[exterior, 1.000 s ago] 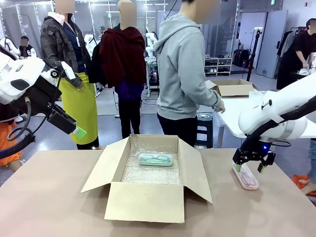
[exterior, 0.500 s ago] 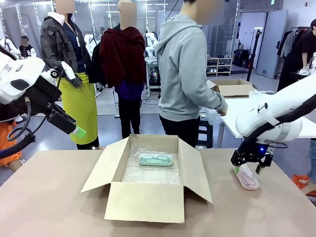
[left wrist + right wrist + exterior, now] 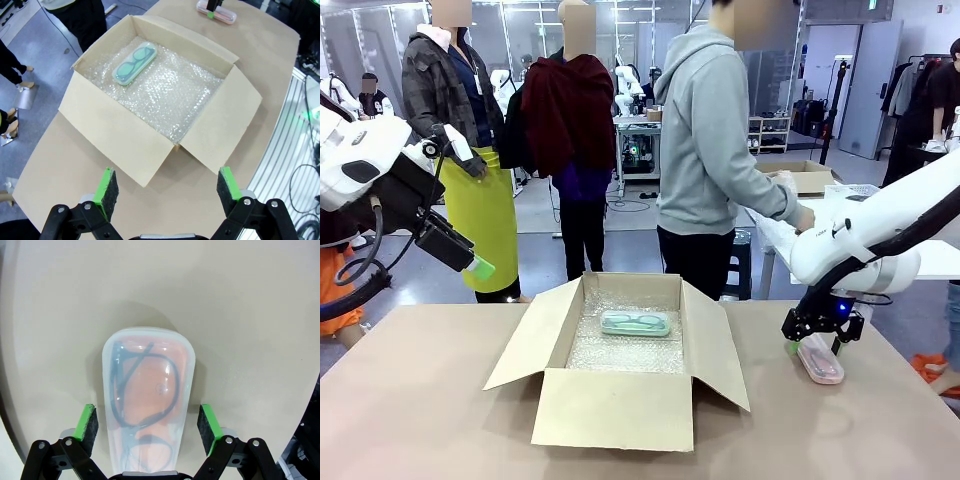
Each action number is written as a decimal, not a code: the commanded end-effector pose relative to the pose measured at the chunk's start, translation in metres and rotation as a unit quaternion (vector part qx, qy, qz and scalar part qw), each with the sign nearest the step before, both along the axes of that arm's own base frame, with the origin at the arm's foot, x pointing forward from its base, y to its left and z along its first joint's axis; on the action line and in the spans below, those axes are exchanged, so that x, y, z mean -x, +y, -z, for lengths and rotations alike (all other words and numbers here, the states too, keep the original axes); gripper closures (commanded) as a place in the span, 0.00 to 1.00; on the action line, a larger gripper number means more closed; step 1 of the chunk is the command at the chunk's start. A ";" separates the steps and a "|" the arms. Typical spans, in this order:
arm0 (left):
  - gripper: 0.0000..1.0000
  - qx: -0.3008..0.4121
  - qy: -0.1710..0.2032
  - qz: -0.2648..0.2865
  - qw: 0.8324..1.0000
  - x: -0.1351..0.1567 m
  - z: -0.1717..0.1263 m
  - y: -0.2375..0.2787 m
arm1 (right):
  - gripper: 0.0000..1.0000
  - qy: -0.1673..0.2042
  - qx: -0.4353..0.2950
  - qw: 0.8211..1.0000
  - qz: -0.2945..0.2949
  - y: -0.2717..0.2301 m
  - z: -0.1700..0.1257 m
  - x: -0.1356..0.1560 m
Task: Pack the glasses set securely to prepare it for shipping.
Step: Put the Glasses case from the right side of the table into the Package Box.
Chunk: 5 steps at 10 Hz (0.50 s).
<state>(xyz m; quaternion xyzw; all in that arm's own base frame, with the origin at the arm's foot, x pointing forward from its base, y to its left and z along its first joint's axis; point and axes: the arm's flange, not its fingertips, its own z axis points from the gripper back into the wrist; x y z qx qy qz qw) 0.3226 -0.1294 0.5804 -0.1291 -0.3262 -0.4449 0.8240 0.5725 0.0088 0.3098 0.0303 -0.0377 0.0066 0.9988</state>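
The right gripper (image 3: 147,416), fingers apart, straddles the pink case (image 3: 150,375) on the table (image 3: 420,400) toward its right edge (bare table around it). The mint case (image 3: 635,322) lies in the box (image 3: 615,408), by the far wall. The left gripper (image 3: 164,186) hangs aloft, spread wide.

- The pale pink case (image 3: 148,390) lies flat on the beige table (image 3: 240,315), its length running from 6 to 12 o'clock.
- Dark spectacles (image 3: 135,390) show through its lid.
- The right gripper (image 3: 146,422) straddles it, jaws spread, with green pads (image 3: 87,424) at 8 and 4 o'clock just beside its sides.
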 end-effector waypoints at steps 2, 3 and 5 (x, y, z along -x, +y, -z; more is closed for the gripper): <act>0.00 0.003 -0.005 0.000 1.000 0.000 -0.002 0.001 | 0.04 -0.003 0.013 1.000 0.015 0.007 0.005 -0.005; 0.00 0.003 -0.005 0.000 1.000 0.000 -0.002 0.001 | 0.11 -0.002 0.014 1.000 0.013 0.007 0.005 -0.004; 0.00 0.003 -0.005 0.000 1.000 0.000 -0.002 0.001 | 0.31 -0.002 0.017 1.000 0.011 0.007 0.004 -0.004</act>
